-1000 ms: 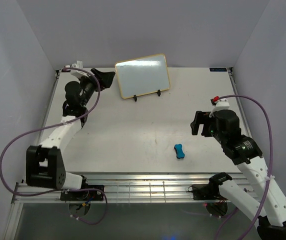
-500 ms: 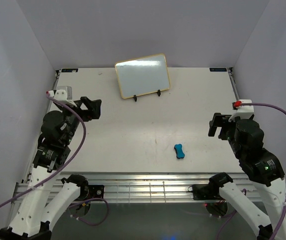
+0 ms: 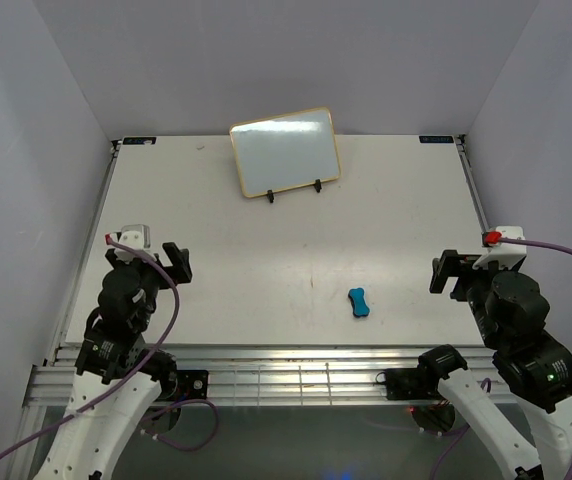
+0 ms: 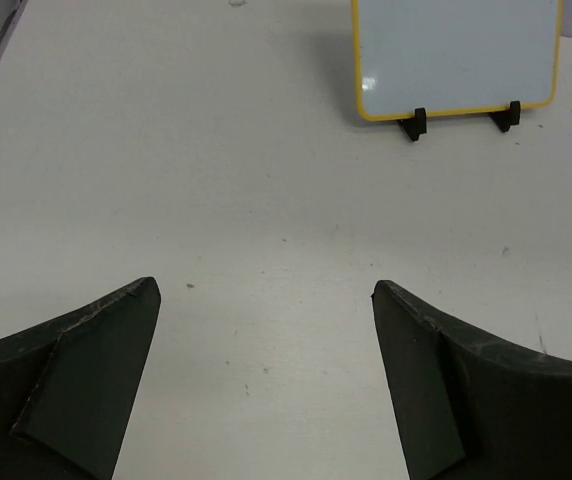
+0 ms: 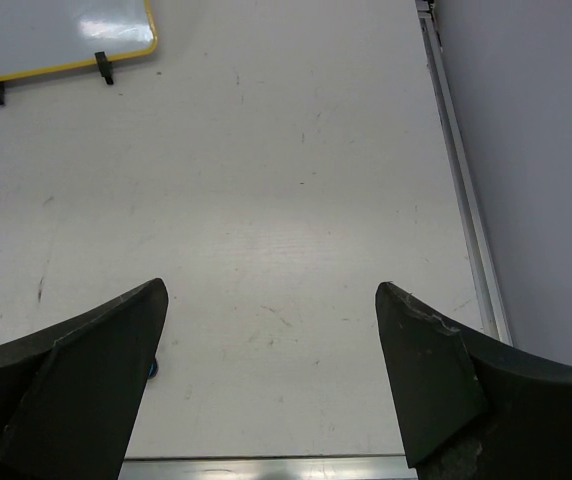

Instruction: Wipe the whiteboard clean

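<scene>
The whiteboard (image 3: 285,151) leans on its wire stand at the far middle of the table, its face wiped clean; it also shows in the left wrist view (image 4: 456,55) and at the top left of the right wrist view (image 5: 61,35). The blue bone-shaped eraser (image 3: 359,302) lies on the table near the front, right of centre; only a sliver of it (image 5: 153,371) peeks past my right gripper's left finger. My left gripper (image 3: 177,262) is open and empty at the near left (image 4: 266,295). My right gripper (image 3: 448,273) is open and empty at the near right (image 5: 271,290).
A metal rail (image 5: 461,180) runs along the table's right edge, with the grey wall (image 5: 536,150) beyond it. The front edge of the table (image 3: 296,352) borders an aluminium frame. Black stand feet (image 4: 416,123) hold the board.
The left arm has pulled back toward the near edge and come down lower; the right arm has moved further right and risen a little. The whiteboard and eraser have not moved.
</scene>
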